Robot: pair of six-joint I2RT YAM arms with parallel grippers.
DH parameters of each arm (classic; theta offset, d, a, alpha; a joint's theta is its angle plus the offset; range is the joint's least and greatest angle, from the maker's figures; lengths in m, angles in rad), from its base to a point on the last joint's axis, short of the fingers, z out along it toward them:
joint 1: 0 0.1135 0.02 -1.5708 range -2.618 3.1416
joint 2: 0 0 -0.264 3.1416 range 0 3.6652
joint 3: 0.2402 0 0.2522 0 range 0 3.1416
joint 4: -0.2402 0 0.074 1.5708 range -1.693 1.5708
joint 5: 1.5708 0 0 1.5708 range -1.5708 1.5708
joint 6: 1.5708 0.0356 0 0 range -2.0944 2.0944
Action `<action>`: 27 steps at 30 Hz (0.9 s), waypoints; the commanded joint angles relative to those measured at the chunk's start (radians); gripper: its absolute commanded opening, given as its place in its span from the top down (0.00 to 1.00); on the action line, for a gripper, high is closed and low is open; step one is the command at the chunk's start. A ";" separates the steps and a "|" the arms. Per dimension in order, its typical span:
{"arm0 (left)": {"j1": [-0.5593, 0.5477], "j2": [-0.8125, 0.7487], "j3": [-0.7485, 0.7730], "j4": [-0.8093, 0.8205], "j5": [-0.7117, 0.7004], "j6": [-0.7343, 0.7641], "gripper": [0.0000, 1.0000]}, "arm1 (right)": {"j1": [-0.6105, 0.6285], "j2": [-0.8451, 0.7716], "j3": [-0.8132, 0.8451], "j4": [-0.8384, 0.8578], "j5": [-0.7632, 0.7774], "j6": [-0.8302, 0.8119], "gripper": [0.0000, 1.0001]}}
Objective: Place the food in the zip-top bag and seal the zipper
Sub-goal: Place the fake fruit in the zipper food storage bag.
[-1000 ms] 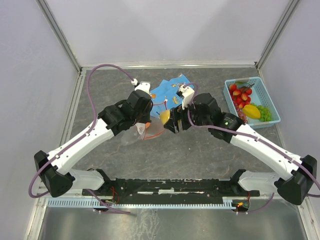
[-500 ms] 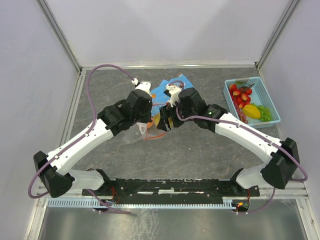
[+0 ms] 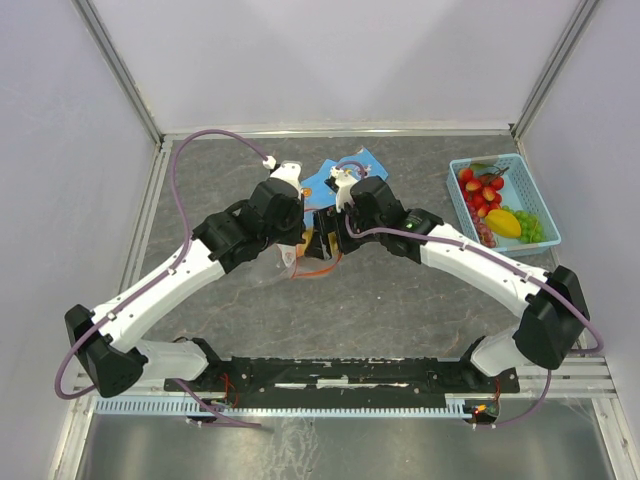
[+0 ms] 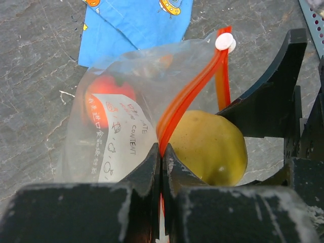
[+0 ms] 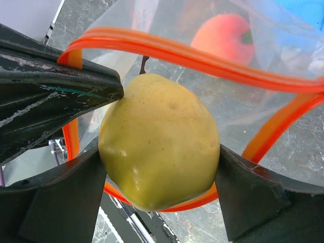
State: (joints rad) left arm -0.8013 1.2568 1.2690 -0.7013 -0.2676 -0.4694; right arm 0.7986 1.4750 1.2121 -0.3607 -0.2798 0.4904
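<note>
Blue cloth [image 4: 136, 20] just behind bag [image 4: 119, 91]

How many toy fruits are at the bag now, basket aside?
2. One red toy fruit lies inside the clear crinkly zip-top bag; one yellow toy pear sits in the right gripper at its mouth. Plastic may hide others.

The left arm [image 3: 165, 283] and right arm [image 3: 480, 268] wear white shells over long links, with black joint housings. A purple cable [image 3: 178, 195] trails each; the black fingers [image 4: 144, 174] show grey scuffs.
</note>
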 commanded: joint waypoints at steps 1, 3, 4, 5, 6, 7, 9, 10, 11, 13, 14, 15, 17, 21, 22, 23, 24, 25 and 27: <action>-0.002 -0.042 -0.010 0.046 0.019 0.001 0.97 | 0.005 -0.013 -0.006 0.096 0.024 0.030 0.10; 0.000 -0.051 -0.017 0.048 0.009 -0.004 0.97 | 0.006 -0.028 -0.010 0.087 0.037 0.024 0.06; -0.001 -0.054 -0.022 0.048 0.005 -0.007 0.97 | 0.005 -0.034 -0.010 0.082 0.039 0.020 0.05; -0.001 -0.055 -0.025 0.049 0.001 -0.008 0.97 | 0.006 -0.041 -0.008 0.075 0.038 0.014 0.04; 0.000 -0.057 -0.028 0.050 -0.001 -0.010 0.97 | 0.005 -0.046 -0.006 0.066 0.038 0.010 0.03; 0.000 -0.055 -0.030 0.051 -0.001 -0.011 0.97 | 0.005 -0.051 0.001 0.054 0.037 0.005 0.02; -0.002 -0.055 -0.035 0.055 -0.001 -0.014 0.97 | 0.005 -0.062 0.019 0.019 0.039 -0.008 0.01; 0.000 -0.056 -0.036 0.057 -0.001 -0.015 0.97 | 0.004 -0.074 0.027 -0.002 0.050 -0.021 0.00; 0.000 -0.056 -0.036 0.058 -0.003 -0.017 0.97 | 0.004 -0.088 0.036 -0.021 0.064 -0.031 0.00; -0.001 -0.057 -0.038 0.060 -0.005 -0.018 0.97 | 0.000 -0.121 0.052 -0.061 0.101 -0.063 0.01; -0.001 -0.059 -0.041 0.061 -0.005 -0.018 0.97 | -0.002 -0.136 0.060 -0.082 0.134 -0.076 0.02; 0.000 -0.058 -0.042 0.060 -0.005 -0.019 0.97 | -0.004 -0.153 0.067 -0.105 0.165 -0.087 0.02; -0.001 -0.060 -0.043 0.059 -0.006 -0.018 0.97 | -0.006 -0.179 0.083 -0.154 0.242 -0.102 0.05; 0.000 -0.060 -0.037 0.055 -0.004 -0.018 0.97 | -0.007 -0.191 0.112 -0.270 0.398 -0.098 0.10; 0.000 -0.060 -0.035 0.052 -0.004 -0.018 0.97 | -0.007 -0.190 0.114 -0.283 0.421 -0.095 0.12; 0.001 -0.059 -0.032 0.050 -0.004 -0.017 0.97 | -0.008 -0.187 0.113 -0.293 0.440 -0.094 0.13; 0.000 -0.058 -0.028 0.043 -0.005 -0.016 0.97 | -0.008 -0.188 0.112 -0.302 0.463 -0.090 0.13; 0.000 -0.057 -0.025 0.035 -0.008 -0.016 0.97 | -0.013 -0.189 0.110 -0.309 0.490 -0.089 0.14; -0.001 -0.058 -0.016 0.016 -0.018 -0.014 0.97 | -0.038 -0.191 0.114 -0.328 0.527 -0.096 0.14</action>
State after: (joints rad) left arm -0.8005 1.2236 1.2217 -0.6945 -0.2611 -0.4706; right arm 0.7898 1.2949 1.2968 -0.6170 0.1017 0.4133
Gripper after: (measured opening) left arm 0.043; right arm 0.863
